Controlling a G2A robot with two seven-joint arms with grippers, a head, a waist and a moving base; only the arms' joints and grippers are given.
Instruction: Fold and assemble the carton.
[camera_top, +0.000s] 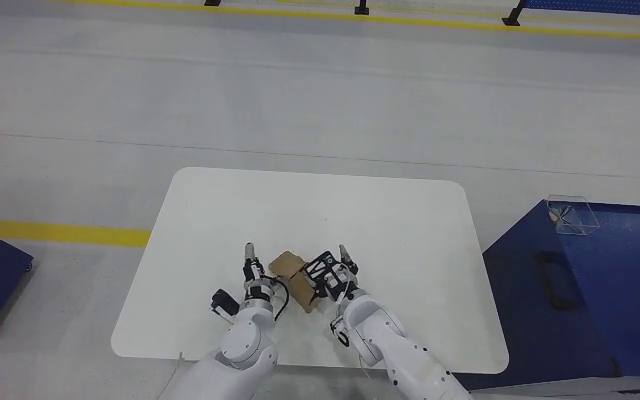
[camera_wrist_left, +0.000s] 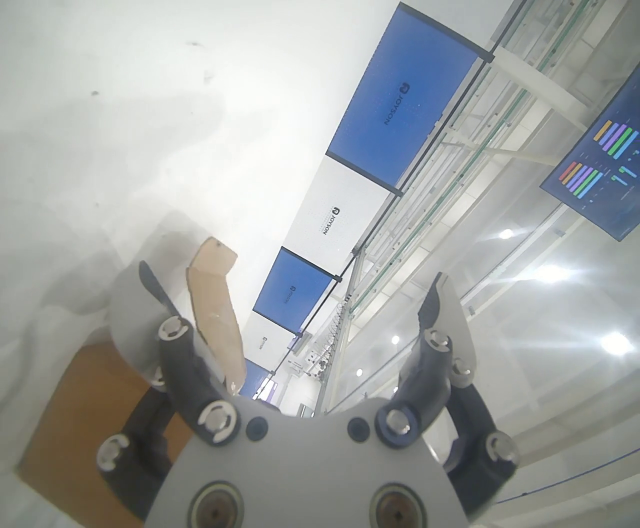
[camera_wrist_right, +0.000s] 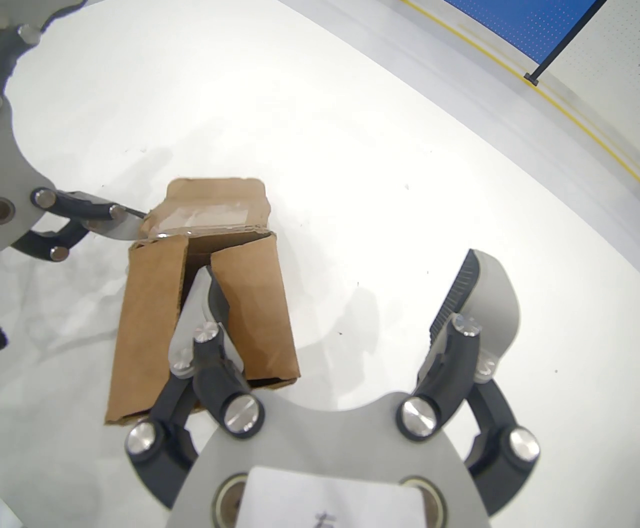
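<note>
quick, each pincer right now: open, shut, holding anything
Left pincer: open, holding nothing, beside a flap of the carton.
Right pincer: open, holding nothing, one tip between the carton's top flaps.

Bright, even overhead light. Ceiling lamps (camera_wrist_left: 616, 344) flare into hazy glare in the left wrist view. Soft grey shadows lie on the white table (camera_wrist_right: 350, 150) beside the carton (camera_wrist_right: 145, 310); wrist views bow at their edges.

White table (camera_top: 400, 215), blue cabinet (camera_top: 600, 330), yellow floor line (camera_top: 70, 234)
</note>
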